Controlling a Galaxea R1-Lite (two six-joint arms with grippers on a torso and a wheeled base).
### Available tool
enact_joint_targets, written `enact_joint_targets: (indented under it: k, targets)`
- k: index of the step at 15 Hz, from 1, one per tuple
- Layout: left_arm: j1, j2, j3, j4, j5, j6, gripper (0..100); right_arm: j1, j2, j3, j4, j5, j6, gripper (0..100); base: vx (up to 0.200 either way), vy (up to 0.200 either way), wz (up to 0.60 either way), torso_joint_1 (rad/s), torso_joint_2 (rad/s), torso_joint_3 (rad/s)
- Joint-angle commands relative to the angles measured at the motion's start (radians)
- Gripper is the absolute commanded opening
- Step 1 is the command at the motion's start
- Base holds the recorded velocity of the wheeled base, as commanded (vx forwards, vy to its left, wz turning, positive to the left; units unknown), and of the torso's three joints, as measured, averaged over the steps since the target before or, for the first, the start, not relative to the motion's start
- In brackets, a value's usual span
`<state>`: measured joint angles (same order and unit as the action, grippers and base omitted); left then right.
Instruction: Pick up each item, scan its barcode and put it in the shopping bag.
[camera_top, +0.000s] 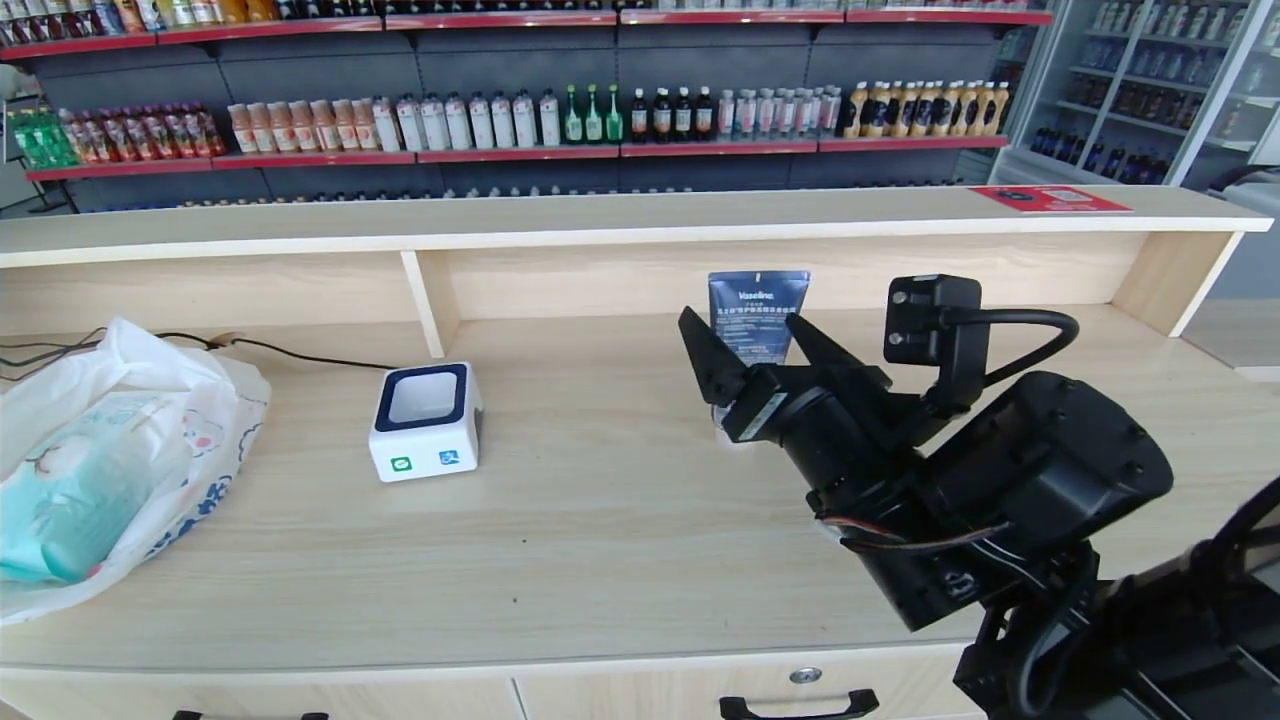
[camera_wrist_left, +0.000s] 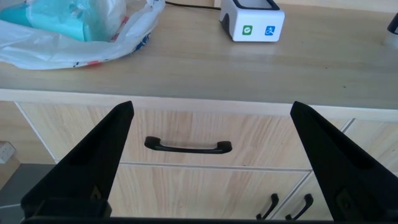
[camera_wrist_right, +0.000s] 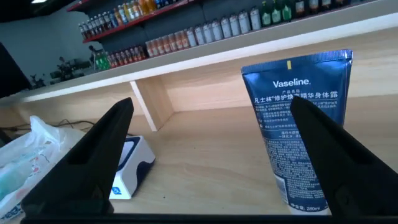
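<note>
Light wood counter fills the head view. We see the white shopping bag lying at its left end, a teal pack inside. The white scanner with a dark blue frame sits near the bag, a black cable running behind it. The blue tube stands upright on its cap at the back of the counter, right of the scanner and well apart from the bag. The right gripper hovers in front of the tube, fingers spread wide, nothing clamped. Shelves of bottles run behind.

In the left wrist view, we see the left gripper spread and holding nothing, below the counter edge and facing a drawer handle. The scanner and bag are up on the counter.

In the right wrist view, the right gripper fingers stand wide apart. The tube is just beyond them, one finger overlapping its lower part. We cannot tell if it touches. The scanner and bag lie farther off.
</note>
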<state>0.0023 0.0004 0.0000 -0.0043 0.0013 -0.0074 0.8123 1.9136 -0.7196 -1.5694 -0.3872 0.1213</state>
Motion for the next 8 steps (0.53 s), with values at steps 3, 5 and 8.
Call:
enact_joint_targets:
  k: [3,5,8]
  targets:
    - [0.001,0.000,0.000,0.000,0.000,0.000,100,0.019,0.030,-0.044,-0.001,0.034,0.081,100,0.000,0.000,0.00,0.000,0.00,0.000]
    - [0.001,0.000,0.000,0.000,0.000,0.000,100,0.027,0.019,-0.075,-0.001,0.034,0.120,100,0.000,0.000,0.00,0.000,0.00,0.000]
    - [0.001,0.000,0.000,0.000,0.000,0.000,100,0.042,-0.004,-0.101,-0.001,0.034,0.264,100,0.000,0.000,0.00,0.000,0.00,0.000]
